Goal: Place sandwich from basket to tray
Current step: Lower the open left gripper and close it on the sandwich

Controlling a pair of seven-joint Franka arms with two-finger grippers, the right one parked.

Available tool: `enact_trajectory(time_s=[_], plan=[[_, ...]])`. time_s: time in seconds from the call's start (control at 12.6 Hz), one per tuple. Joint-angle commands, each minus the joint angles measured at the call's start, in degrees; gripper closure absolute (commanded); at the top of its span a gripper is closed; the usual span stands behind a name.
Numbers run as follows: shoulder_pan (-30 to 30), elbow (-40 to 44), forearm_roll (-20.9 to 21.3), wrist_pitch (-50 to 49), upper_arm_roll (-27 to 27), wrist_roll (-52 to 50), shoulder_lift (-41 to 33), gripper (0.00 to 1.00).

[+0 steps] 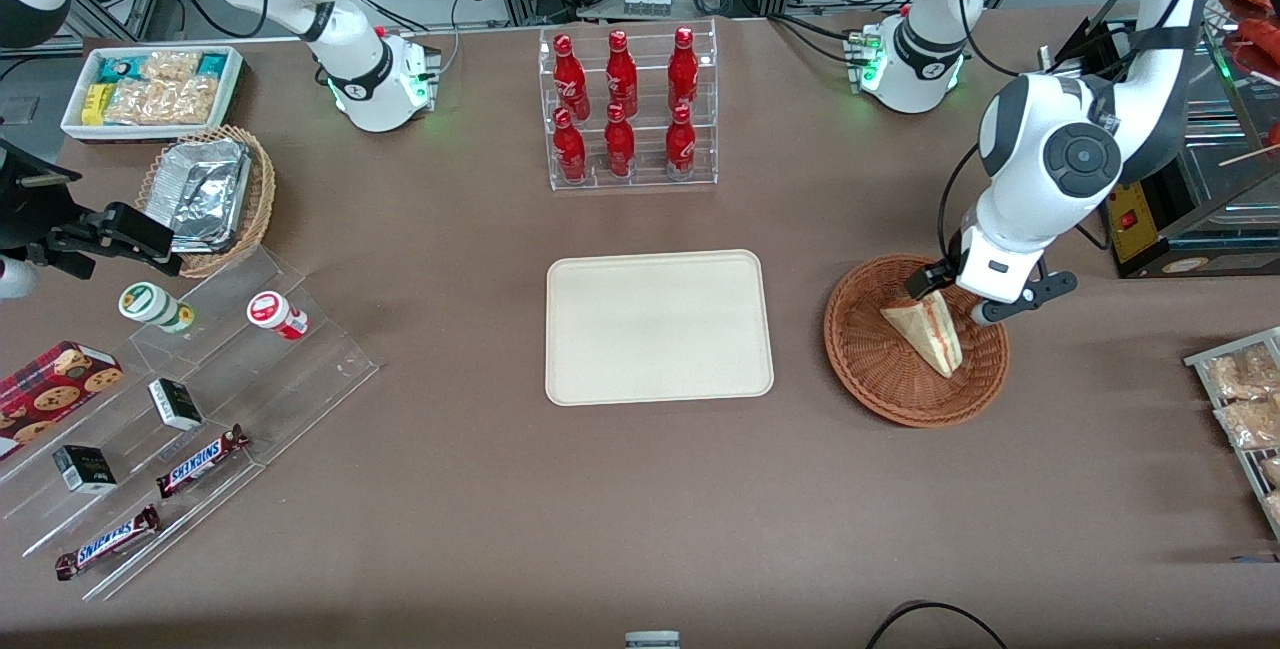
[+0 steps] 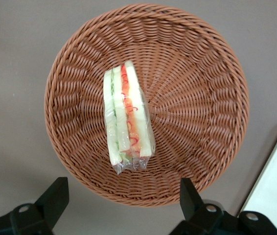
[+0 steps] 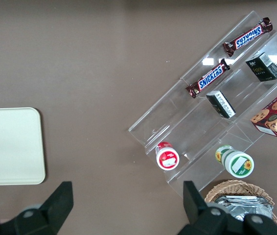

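On the brown table, our wide-open, empty gripper (image 2: 121, 203) hovers over the wrapped triangular sandwich (image 2: 127, 117) mid-basket in the round reddish-brown wicker basket (image 2: 202, 63); next we descend and grasp.

Sandwich (image 2: 127, 117) lies in basket (image 2: 197, 73), open claw (image 2: 121, 198) above.

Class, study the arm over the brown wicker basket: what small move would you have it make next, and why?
Probably lower straight down. The gripper hangs open above the basket, its fingers apart and touching nothing. The sandwich lies loose in the basket, cut edge up, and the tray holds nothing.
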Motion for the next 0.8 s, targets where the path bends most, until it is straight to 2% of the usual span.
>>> enact_trajectory(time_s=[0.0, 0.16, 0.72], plan=[[-0.2, -0.8, -0.1, 2.7, 0.2, -8.0, 1.6, 0.00], [-0.2, -0.7, -0.1, 4.1, 0.2, -11.9, 3.2, 0.00], [0.5, -0.8, -0.2, 9.0, 0.4, -12.5, 8.0, 0.00]])
